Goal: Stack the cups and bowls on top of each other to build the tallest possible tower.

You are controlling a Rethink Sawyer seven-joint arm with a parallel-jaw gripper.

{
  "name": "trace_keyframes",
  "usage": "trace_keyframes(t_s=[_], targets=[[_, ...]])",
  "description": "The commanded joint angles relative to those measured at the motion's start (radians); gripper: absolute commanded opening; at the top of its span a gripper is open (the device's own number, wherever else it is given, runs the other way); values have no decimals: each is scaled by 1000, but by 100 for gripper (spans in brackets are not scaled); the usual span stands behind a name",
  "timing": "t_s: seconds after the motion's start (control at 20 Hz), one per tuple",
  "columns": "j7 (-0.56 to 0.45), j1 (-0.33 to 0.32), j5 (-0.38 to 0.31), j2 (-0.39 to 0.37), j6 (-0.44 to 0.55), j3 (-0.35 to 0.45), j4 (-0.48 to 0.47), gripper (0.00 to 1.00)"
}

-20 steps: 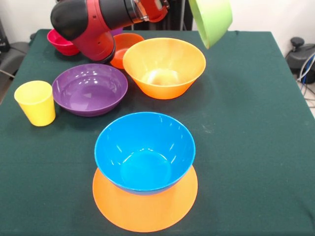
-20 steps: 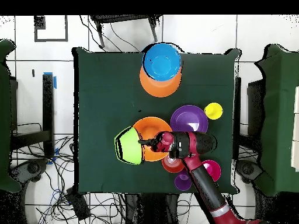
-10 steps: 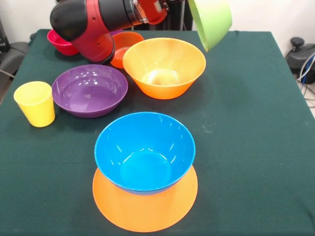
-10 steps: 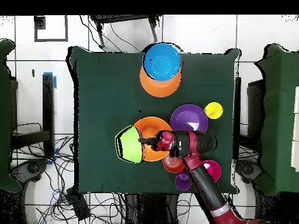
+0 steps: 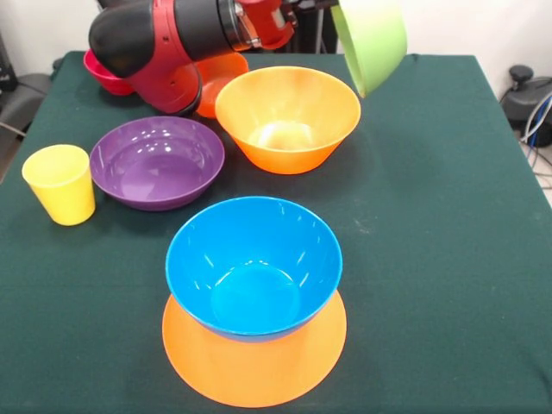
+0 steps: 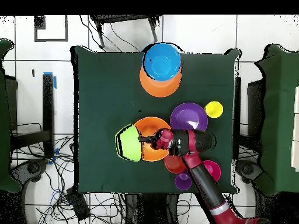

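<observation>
Green bowl (image 5: 373,39): clamped at its rim in my gripper (image 6: 142,140), carried tilted on edge in the air, beside and above the upright orange bowl (image 5: 288,116); its top is cut off by the front view's upper edge.
Gripper detail: cut off in the front view by the upper edge; overhead, the fingers are small and dark against the bowl, closed on its rim.
Hidden: small orange-red bowl (image 5: 222,76) mostly behind my arm; pink-red bowl (image 5: 103,78) shows in good part; purple cup (image 6: 183,181) is seen overhead only, partly under my arm.
Tower: blue bowl (image 5: 254,264) sits upright on an upside-down orange bowl (image 5: 254,366) at the near edge; the lower rim is cut off by the frame.
Others: purple bowl (image 5: 157,160) and yellow cup (image 5: 59,183) stand just beside each other on the green tablecloth (image 5: 440,224).
Change from a second ago: green bowl has barely shifted, slightly nearer the upright orange bowl overhead; yellow cup and purple bowl sit marginally lower in the front view; tower unchanged.
Writing: none legible.
</observation>
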Motion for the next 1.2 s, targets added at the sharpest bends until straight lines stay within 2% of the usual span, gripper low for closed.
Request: trace_keyframes(t_s=[0.05,0.35,0.85,1.2], targets=[[-303,88,-4,61,27,-88,-216,0],[-314,86,-13,57,24,-90,-221,0],[-276,57,-12,38,17,-95,-164,0],[-254,70,17,34,58,-87,-166,0]])
